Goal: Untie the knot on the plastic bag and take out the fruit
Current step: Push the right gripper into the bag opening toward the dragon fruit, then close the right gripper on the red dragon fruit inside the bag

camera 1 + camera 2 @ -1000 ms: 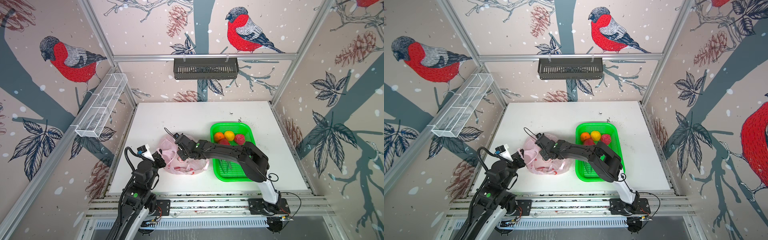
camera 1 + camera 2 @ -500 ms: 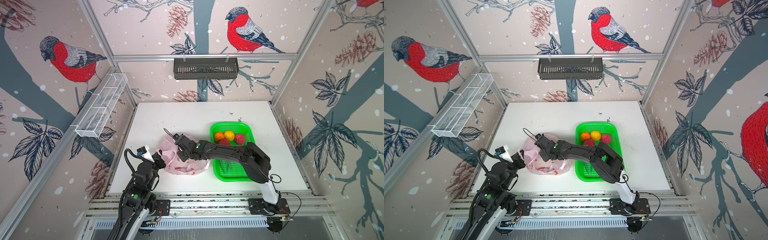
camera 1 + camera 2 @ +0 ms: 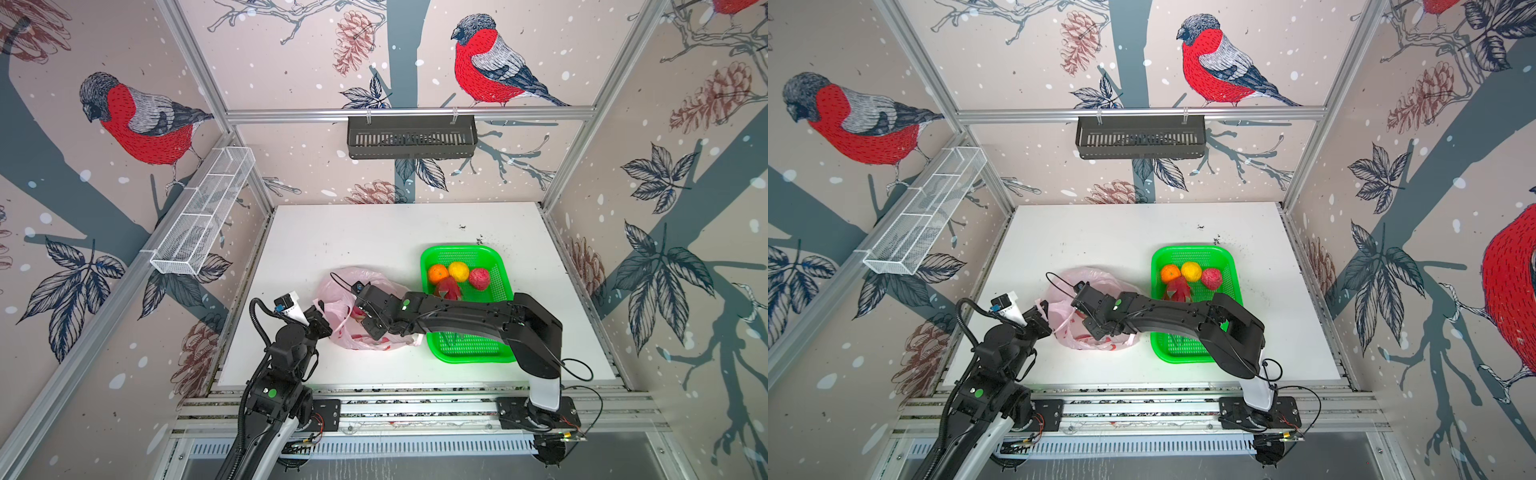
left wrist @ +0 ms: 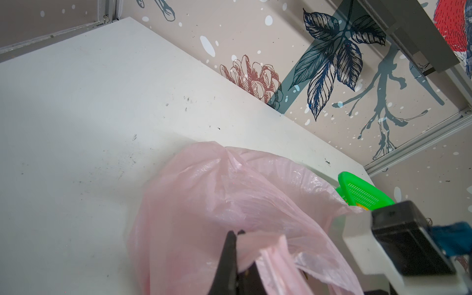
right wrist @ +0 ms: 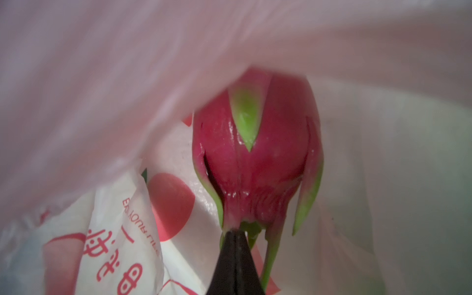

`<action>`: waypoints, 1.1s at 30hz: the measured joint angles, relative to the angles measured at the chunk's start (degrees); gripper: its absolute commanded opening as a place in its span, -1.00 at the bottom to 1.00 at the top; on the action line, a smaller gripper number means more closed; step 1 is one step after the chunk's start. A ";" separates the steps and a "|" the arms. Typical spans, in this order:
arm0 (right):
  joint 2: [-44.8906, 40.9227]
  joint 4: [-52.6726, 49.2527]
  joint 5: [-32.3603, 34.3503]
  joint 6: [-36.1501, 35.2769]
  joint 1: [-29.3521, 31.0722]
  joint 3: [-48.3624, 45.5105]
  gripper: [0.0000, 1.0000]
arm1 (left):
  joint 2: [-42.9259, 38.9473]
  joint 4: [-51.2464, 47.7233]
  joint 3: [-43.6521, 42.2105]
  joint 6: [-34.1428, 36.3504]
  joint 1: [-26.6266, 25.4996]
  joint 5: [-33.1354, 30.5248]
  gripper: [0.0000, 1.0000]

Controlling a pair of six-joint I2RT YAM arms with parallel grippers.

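The pale pink plastic bag point(image 3: 357, 278) point(image 3: 1096, 276) lies on the white table left of the green tray, with its mouth open. The knot is not visible. My left gripper point(image 3: 322, 322) point(image 4: 236, 233) is shut on a fold of the bag's point(image 4: 217, 199) left edge. My right gripper point(image 3: 368, 322) point(image 5: 235, 232) reaches inside the bag, shut on the stem end of a magenta dragon fruit point(image 5: 255, 158). In the tray lie an orange point(image 3: 438, 274), a yellow citrus point(image 3: 458, 271), a pinkish-red fruit point(image 3: 479, 278) and another dragon fruit point(image 3: 449, 289).
The green perforated tray point(image 3: 469, 349) point(image 3: 1183, 353) stands right of the bag, partly under my right arm. A black basket point(image 3: 411, 137) hangs on the back wall and a white wire rack point(image 3: 203, 216) on the left wall.
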 measured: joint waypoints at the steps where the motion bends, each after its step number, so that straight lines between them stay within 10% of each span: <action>1: -0.24 -0.09 -0.04 0.79 0.04 -0.70 -0.94 | 0.02 0.00 -0.02 0.00 0.00 -0.09 -1.00; 22: -0.70 0.09 2.75 2.54 -0.28 3.30 0.77 | -2.43 -1.73 1.14 -0.46 0.00 -1.22 -1.00; 33: 2.16 0.81 3.17 8.00 -3.98 6.32 0.99 | -3.43 -2.71 1.40 -0.66 0.00 -1.31 -1.00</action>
